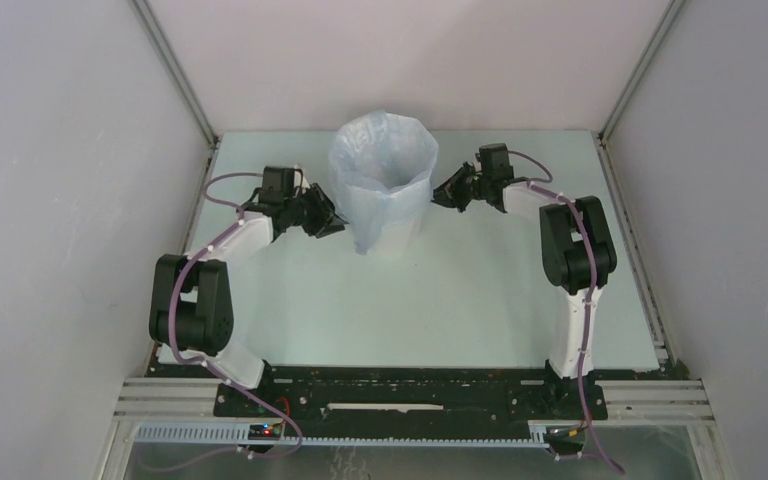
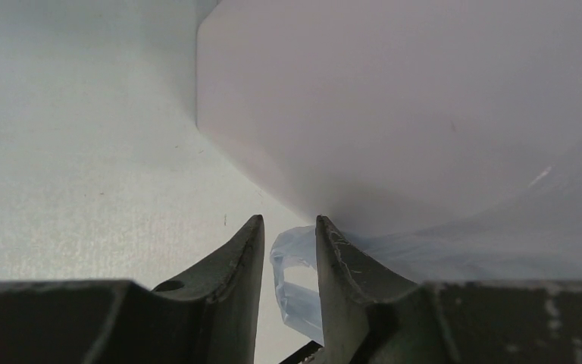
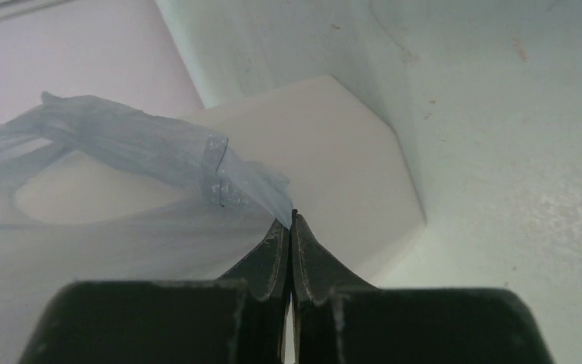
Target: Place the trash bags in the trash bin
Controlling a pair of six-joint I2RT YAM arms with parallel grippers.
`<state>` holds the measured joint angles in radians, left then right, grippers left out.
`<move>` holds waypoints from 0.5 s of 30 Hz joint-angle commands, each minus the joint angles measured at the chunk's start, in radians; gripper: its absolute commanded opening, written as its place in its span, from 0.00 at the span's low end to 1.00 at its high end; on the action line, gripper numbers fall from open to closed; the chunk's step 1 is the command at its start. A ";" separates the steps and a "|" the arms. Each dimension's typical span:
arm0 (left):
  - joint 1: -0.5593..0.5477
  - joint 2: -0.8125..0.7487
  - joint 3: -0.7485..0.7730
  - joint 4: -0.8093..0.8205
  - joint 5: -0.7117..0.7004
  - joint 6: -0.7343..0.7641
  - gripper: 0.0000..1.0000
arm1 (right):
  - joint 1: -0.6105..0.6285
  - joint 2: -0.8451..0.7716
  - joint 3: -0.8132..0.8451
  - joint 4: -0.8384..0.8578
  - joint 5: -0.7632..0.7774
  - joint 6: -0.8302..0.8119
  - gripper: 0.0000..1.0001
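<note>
**Bag over bin, arms either side**

The left gripper (image 2: pixel 289 221) is narrowly open, a fold of the trash bag (image 2: pixel 295 280) in the gap; whether it pinches is unclear. The bag cloaks the trash bin (image 1: pixel 396 236), rim hidden, at the pale table's (image 1: pixel 480 300) far middle. The right gripper (image 3: pixel 292 216) is closed on the bag's edge. Plain walls (image 1: pixel 60 150) all round

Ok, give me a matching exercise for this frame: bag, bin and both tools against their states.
1 trash bag
2 trash bin
3 left tool
4 right tool

A fingers pinched shut on film
B fingers apart, film between them
C upright on the table
D draped over the bin's rim

Pairs: 1-D, 2-C, 3-B, 4-A
</note>
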<state>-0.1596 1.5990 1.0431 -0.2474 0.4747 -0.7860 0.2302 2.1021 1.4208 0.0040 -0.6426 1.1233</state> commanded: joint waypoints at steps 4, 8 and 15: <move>-0.001 -0.062 0.011 -0.015 -0.014 0.035 0.36 | 0.023 0.050 0.131 -0.249 0.048 -0.221 0.08; 0.001 -0.121 0.020 -0.093 -0.055 0.098 0.38 | 0.008 -0.011 0.179 -0.330 0.081 -0.289 0.20; 0.008 -0.320 -0.009 -0.280 -0.184 0.218 0.71 | -0.024 -0.176 0.201 -0.573 0.116 -0.481 0.51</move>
<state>-0.1581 1.4281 1.0428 -0.4088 0.3889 -0.6678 0.2218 2.0926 1.5871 -0.3985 -0.5674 0.8047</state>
